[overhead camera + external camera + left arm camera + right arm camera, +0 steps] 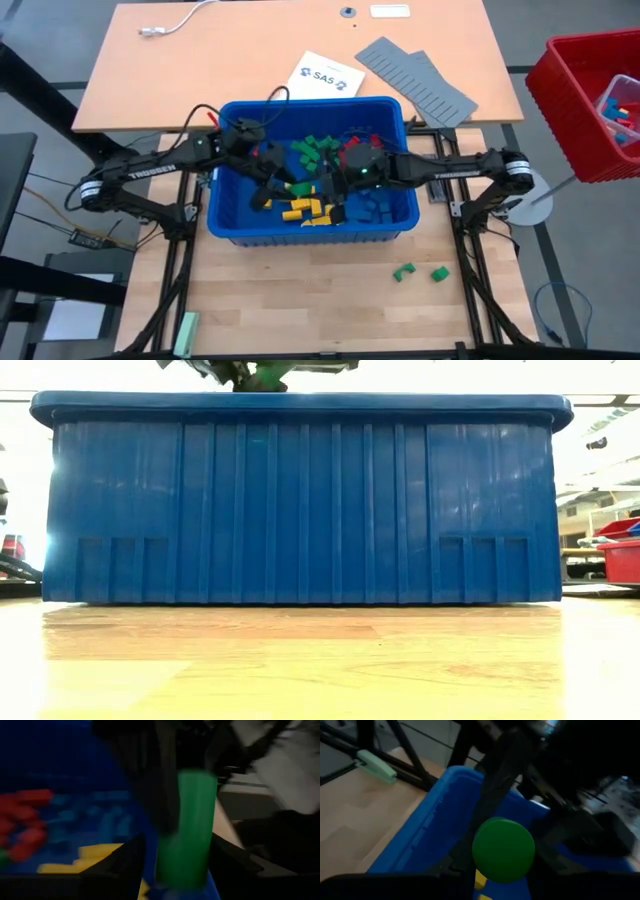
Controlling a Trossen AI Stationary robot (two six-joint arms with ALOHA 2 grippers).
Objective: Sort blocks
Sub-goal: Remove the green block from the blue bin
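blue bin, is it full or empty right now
Partly full. The high view shows the blue bin holding loose red, green, yellow and blue blocks across its floor, well below the rim.

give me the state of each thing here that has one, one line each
blue bin: upright on the table, holds mixed bricks
green piece: between both hands over the bin, who grips it cannot be told
left hand: above the bin
right hand: above the bin
two green bricks: loose on the table outside the bin
red bin: at the table's right edge, holds some pieces
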